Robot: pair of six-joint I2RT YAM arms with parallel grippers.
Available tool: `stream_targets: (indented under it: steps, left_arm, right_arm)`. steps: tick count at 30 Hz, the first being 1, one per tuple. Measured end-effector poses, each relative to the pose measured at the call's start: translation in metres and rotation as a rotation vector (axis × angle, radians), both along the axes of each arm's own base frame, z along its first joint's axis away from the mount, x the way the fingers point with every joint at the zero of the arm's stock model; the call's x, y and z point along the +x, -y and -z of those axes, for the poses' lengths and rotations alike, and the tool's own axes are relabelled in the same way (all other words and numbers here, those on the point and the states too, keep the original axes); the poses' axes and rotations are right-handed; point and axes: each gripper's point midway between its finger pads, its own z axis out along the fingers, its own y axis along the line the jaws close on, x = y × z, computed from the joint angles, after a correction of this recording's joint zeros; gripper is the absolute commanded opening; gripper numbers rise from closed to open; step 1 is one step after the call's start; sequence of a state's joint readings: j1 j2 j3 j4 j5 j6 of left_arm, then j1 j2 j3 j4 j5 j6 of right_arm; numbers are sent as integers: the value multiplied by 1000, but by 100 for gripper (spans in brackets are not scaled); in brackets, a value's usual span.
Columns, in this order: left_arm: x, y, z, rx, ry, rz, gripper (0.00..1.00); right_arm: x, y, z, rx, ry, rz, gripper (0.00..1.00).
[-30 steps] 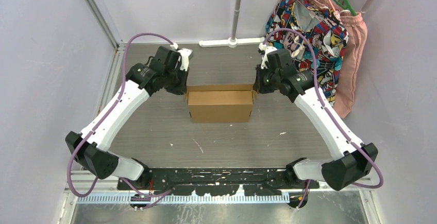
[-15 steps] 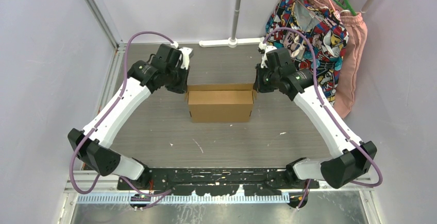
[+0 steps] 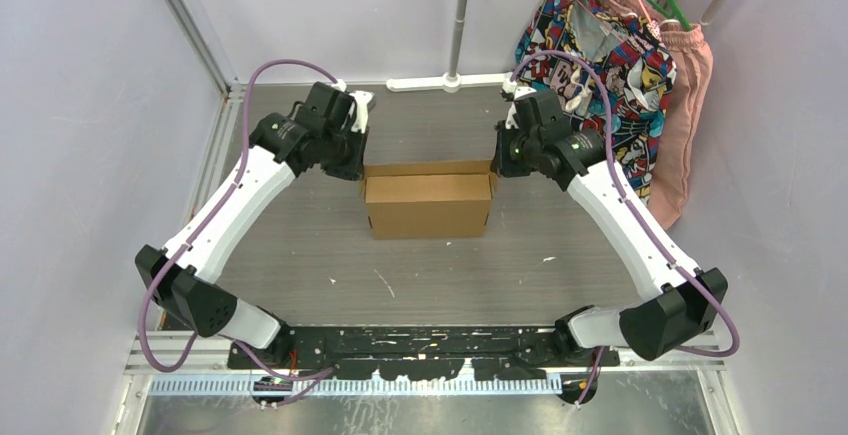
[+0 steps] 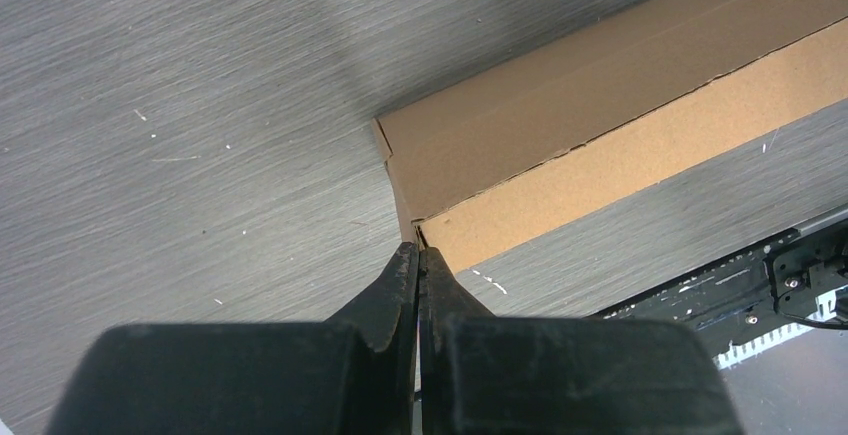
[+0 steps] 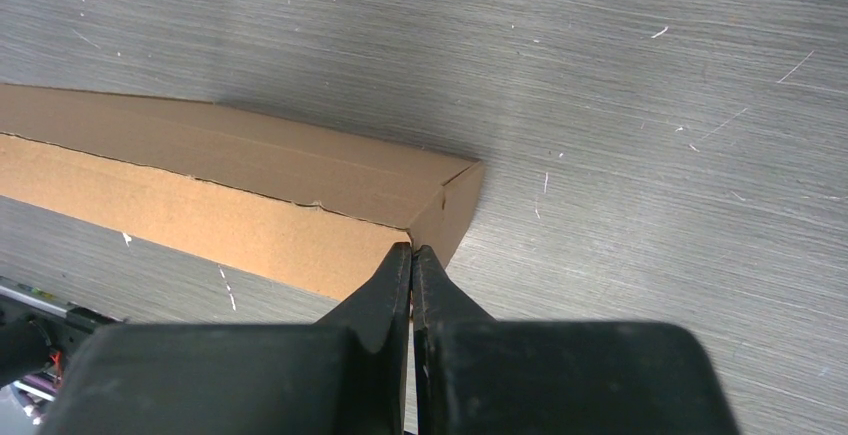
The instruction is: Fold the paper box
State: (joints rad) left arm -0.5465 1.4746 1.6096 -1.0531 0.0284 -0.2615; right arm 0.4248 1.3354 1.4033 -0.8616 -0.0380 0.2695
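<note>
Brown cardboard: the plain brown corrugated paper box is at the centre of the overhead view, above the grey brushed-metal table, its long side running left to right.
Step in hand: by my reading a late one. The sheet already stands as a shallow rectangular block, and each arm sits at one short end, apparently settling the end flaps.
Left gripper: the black two-finger left gripper is clenched. Its tips meet the box corner at the lower middle of the left wrist view. I cannot tell whether they press on it.
Right gripper: the black two-finger right gripper is likewise clenched and holds the thin cardboard. Its tips sit at the box corner in the lower middle of the right wrist view, just beside the short end wall.
Next move: probably a gentle inward push from both ends at once, evenly matched so the light box does not tilt or twist.
Seam: a faintly ragged die-cut edge runs along the box between top panel and side wall. A small flap edge juts out at the corner near the centre of the left wrist view.
Texture: matte and fibrous, with the side wall a lighter tan than the top.
Table surface: fine brushed grain, flecked with white scratches.
</note>
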Motion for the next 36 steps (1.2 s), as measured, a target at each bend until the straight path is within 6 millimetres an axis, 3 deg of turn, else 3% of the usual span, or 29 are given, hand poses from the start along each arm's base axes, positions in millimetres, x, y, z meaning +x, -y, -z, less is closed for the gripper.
stream_targets:
  steps: [36]
  left_arm:
    - [0, 7, -1, -47, -58, -57, 0]
  right_arm:
    - [3, 2, 0, 19, -13, 88, 2]
